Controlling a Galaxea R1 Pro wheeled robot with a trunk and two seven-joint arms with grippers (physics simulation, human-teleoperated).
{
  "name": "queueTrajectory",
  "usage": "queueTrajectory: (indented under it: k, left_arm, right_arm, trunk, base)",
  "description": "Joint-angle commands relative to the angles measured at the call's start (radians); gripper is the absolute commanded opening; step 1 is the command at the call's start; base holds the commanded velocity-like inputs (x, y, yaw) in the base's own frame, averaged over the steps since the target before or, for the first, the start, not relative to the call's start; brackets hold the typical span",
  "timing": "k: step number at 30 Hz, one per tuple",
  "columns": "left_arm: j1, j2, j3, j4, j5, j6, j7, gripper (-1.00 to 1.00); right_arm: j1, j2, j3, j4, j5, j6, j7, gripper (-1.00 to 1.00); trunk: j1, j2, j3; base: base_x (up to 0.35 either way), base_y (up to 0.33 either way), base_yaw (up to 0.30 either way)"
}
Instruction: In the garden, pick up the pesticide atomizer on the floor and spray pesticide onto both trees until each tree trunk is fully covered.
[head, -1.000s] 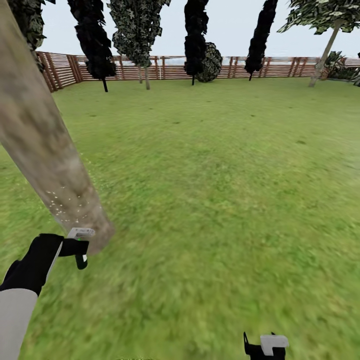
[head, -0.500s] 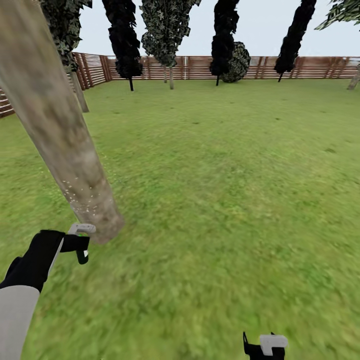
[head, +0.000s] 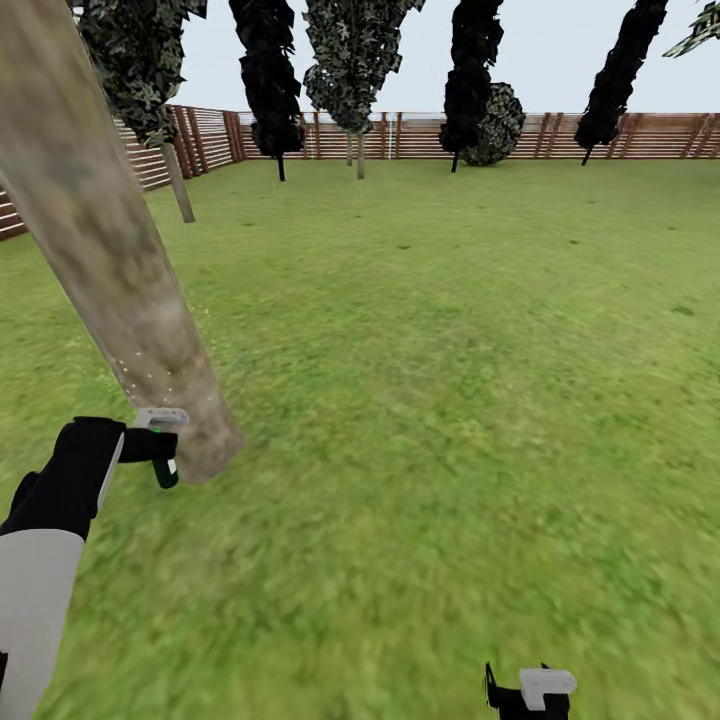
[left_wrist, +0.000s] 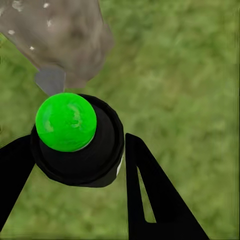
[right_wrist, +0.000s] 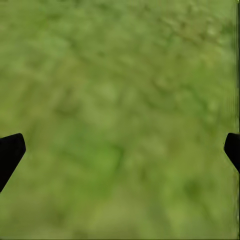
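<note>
A thick, leaning pale grey-brown tree trunk (head: 110, 250) fills the left of the head view, its base on the lawn. Whitish pesticide specks (head: 150, 375) dot its lower part. My left gripper (head: 158, 448) is shut on the atomizer (head: 165, 468), a black bottle with a grey spray head (head: 161, 417), right beside the trunk's base. In the left wrist view the atomizer's green round cap (left_wrist: 66, 121) sits between the black fingers (left_wrist: 145, 185), its grey nozzle facing the trunk (left_wrist: 60, 35). My right gripper (head: 530, 690) hangs low and open, its fingertips (right_wrist: 10, 152) wide apart above grass.
Green lawn (head: 450, 350) stretches to a brown slat fence (head: 560, 135). Near-black cone trees (head: 270, 70) and a round bush (head: 495, 125) stand along it. A thinner grey trunk (head: 181, 185) rises at the far left. A green crown edge (head: 703, 32) shows at the top right.
The head camera has turned left, so the whole scene slid right. My left gripper with the atomizer rose a little beside the trunk's base. The right gripper kept its place.
</note>
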Motion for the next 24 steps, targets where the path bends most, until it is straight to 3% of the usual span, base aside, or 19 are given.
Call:
queueTrajectory:
  k: [1, 4, 10, 18, 24]
  left_arm:
    - [0.000, 0.003, 0.002, -0.001, -0.009, 0.005, -0.009, -1.00]
    - [0.004, 0.009, 0.002, -0.001, -0.010, 0.007, -0.007, -1.00]
    - [0.009, 0.007, 0.009, -0.001, -0.066, 0.005, -0.006, -1.00]
    - [0.011, -0.001, -0.001, 0.000, -0.068, 0.005, -0.006, -1.00]
    - [0.011, -0.001, -0.001, 0.000, -0.068, 0.005, -0.006, -1.00]
  right_arm:
    - [-0.001, 0.000, 0.009, 0.001, 0.000, -0.001, -0.008, 1.00]
    - [-0.001, -0.001, 0.009, 0.001, 0.000, -0.001, -0.009, 1.00]
    - [-0.001, 0.000, 0.009, 0.002, 0.001, -0.001, -0.009, 1.00]
    - [-0.001, 0.000, 0.009, 0.002, 0.002, -0.001, -0.008, 1.00]
    - [-0.001, 0.000, 0.009, 0.002, 0.002, -0.001, -0.008, 1.00]
  trunk:
    - [0.000, 0.000, -0.001]
    - [0.000, 0.000, -0.001]
    - [0.000, 0.000, -0.001]
    - [0.000, 0.000, -0.001]
    - [0.000, 0.000, -0.001]
  base:
    - [0.244, -0.190, 0.000]
    - [0.279, -0.147, 0.012]
    - [0.297, -0.118, 0.232]
    - [0.252, -0.168, 0.261]
    - [0.163, -0.232, 0.023]
